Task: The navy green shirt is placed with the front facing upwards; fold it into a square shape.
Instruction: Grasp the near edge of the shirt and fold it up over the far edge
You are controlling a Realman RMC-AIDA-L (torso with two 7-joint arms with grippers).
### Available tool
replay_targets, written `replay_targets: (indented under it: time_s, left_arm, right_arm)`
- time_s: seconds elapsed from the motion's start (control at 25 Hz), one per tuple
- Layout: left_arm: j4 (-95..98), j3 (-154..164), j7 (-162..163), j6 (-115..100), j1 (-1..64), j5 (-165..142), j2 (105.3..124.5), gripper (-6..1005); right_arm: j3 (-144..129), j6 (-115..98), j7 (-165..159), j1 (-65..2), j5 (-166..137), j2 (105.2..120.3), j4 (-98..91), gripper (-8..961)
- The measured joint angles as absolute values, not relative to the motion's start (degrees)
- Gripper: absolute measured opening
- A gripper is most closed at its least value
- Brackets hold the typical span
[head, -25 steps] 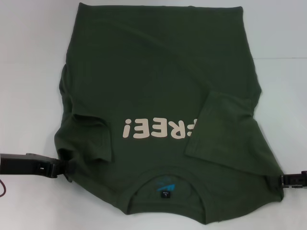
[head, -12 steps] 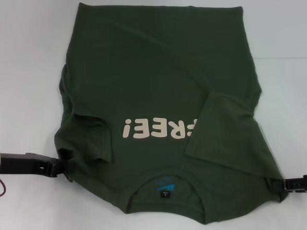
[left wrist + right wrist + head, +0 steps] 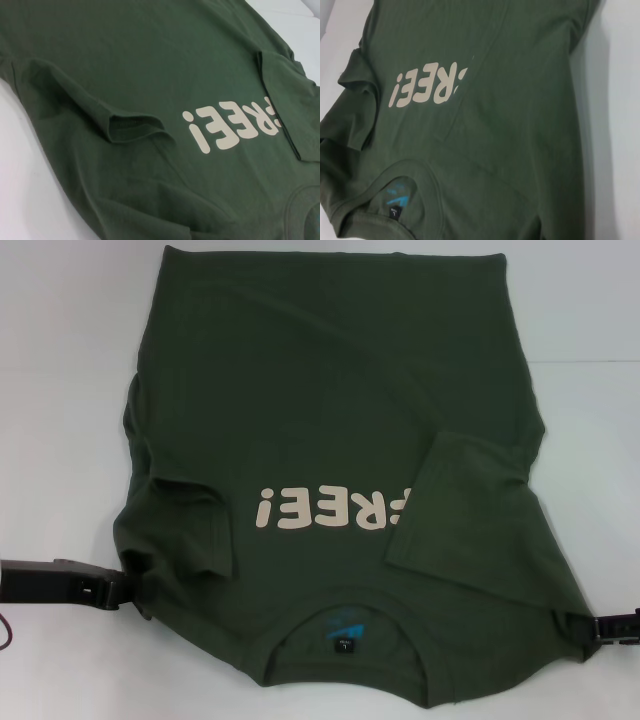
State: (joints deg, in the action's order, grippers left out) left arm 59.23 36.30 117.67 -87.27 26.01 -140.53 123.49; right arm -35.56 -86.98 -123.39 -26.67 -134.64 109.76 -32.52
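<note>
The navy green shirt (image 3: 330, 420) lies flat on the table, front up, collar toward me. Both sleeves are folded inward over the chest, and the right sleeve (image 3: 460, 510) covers the start of the cream lettering (image 3: 320, 510). The blue neck label (image 3: 345, 638) shows inside the collar. My left gripper (image 3: 138, 592) is at the shirt's left shoulder edge, shut on the bunched cloth there. My right gripper (image 3: 572, 624) is part open at the right shoulder corner. The left wrist view shows the shirt (image 3: 125, 60) with its folded left sleeve (image 3: 135, 127). The right wrist view shows the shirt (image 3: 520, 125) and its collar (image 3: 395, 175). Neither wrist view shows fingers.
The white table (image 3: 60, 390) surrounds the shirt with bare room on both sides. The shirt's hem (image 3: 330, 252) lies near the far edge of the head view. A seam in the table cover (image 3: 590, 362) runs at the right.
My right gripper has slid down and outward to the right, and the shirt's right shoulder corner has followed it. The left gripper and the rest of the shirt have stayed still.
</note>
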Motion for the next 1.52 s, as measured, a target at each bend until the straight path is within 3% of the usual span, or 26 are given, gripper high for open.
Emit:
replay_targets:
  time_s: [0.2,0.44,0.84,1.08,1.52]
  left_arm:
    - [59.23,36.3,117.67,-87.27,26.01,-140.53,123.49,47]
    - [59.24,36.29,117.69,-87.27,26.03,-140.53,123.49,47]
    - [59.24,36.3,117.7,-87.27,26.18,-140.53,123.49,47]
    - [59.33,36.21,117.93,-87.5,26.19,-140.5,123.49,47]
    - [60.13,32.4,117.74,-95.81,24.89,-135.89,122.96,48]
  right_arm:
    - [-36.01,-87.12,-123.39,-26.99,-135.43,109.82,-32.52,506]
    - [-35.97,-87.21,-123.49,-27.24,-136.1,109.83,-32.59,319]
    - [-36.05,-86.57,-124.62,-27.17,-136.13,109.85,-32.8,92]
    - [-34.78,-86.47,-124.2,-26.22,-135.94,110.08,-34.06,27]
    - [-25.06,-88.76,-118.15,-23.14,-135.42,110.55,-36.0,27]
